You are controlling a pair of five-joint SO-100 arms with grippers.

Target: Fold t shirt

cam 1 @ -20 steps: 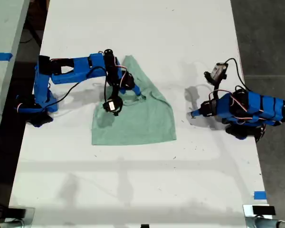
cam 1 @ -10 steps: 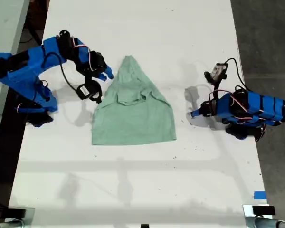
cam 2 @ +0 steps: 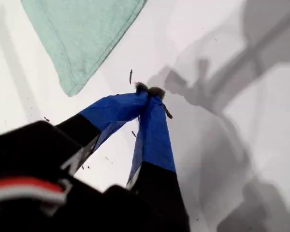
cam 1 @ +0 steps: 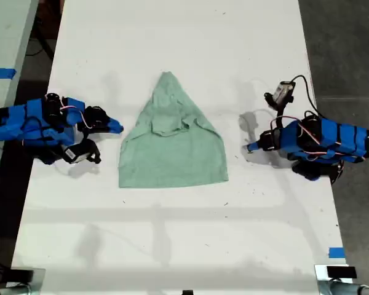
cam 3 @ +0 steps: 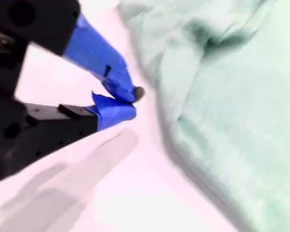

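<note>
**Both grippers empty, shirt lying between them**

The t shirt (cam 1: 172,153) lies flat on the table (cam 1: 172,246), midway between the two arms. Its long axis runs far to near: it tapers to a narrow point at the far end and has a wide, straight hem at the near end.

My second gripper (cam 1: 117,128) is at the exterior view's left, just beside the shirt's left edge and pointing at it. Its fingers look pressed together and hold nothing.

My first gripper (cam 1: 251,147) is at the exterior view's right, a little further off and level with the shirt's lower half. Its tips meet and are also empty.

My judgement is that you should lead with the second gripper, since it is the nearer one. The cloth lies straight ahead of its fingers, so open them before you reach.
</note>
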